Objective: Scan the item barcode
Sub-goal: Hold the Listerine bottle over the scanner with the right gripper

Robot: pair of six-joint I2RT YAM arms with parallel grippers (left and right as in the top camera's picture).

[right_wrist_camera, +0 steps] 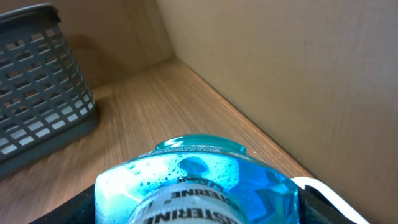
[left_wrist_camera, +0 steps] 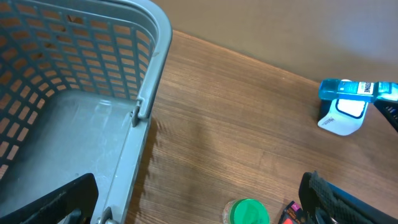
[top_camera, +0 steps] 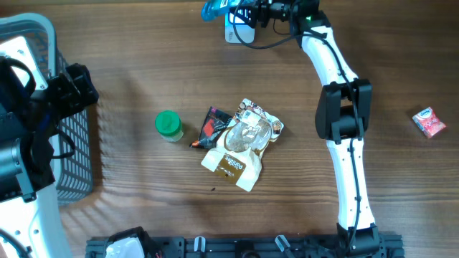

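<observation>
Grey plastic basket (top_camera: 75, 158) stands at the far left of the counter (top_camera: 143, 64). My left tool (left_wrist_camera: 198, 186) hangs beside its rim, fingers spread wide with nothing between them. Moving right, a green-lidded jar (top_camera: 168, 125) and a heap of snack bags (top_camera: 240, 143) lie mid-counter, well apart from either tool.

Further right, at the back edge, is the thing I need: a blue bottle (top_camera: 215, 10) of clear plastic with liquid inside. I judge it fairly heavy for its size, and I'd expect the liquid to shift when I tilt it. The walls look stiff but smooth and glossy, so probably slippery. I'd hold it across the broad body, not by the cap.

My right tool (top_camera: 247, 13) is clamped on it. In the right wrist view the bottle fills the gap between the dark fingers, touching both. It juts out leftward from the tool, held in the air just above the white scanner (top_camera: 239, 32). I cannot tell whether the barcode faces the scanner.

At the far right lies a pink packet (top_camera: 429, 122), well apart.
</observation>
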